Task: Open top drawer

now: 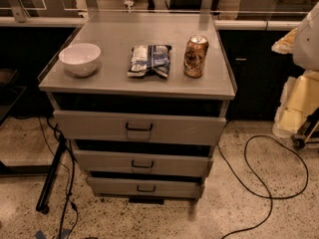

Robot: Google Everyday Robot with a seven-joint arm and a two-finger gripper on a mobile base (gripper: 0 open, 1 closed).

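The top drawer point(99, 126) is the widest of three grey metal drawers in a cabinet under a flat grey top point(119, 34). Its flat front carries a small black pull handle point(139, 127) at the centre. A dark gap runs between the cabinet top and this drawer front. Two narrower-looking drawers point(99, 162) point(109, 186) with the same handles sit below it. The gripper is partly in view. A white rounded body point(309, 39) at the right edge may be part of the arm.
On the cabinet top stand a white bowl point(79, 59), a crumpled snack bag point(149, 60) and a brown can point(195, 57). A black cable point(271, 193) loops on the speckled floor at right. A black stand leg point(52, 178) leans at left. The gripper's yellow fingers are at right.
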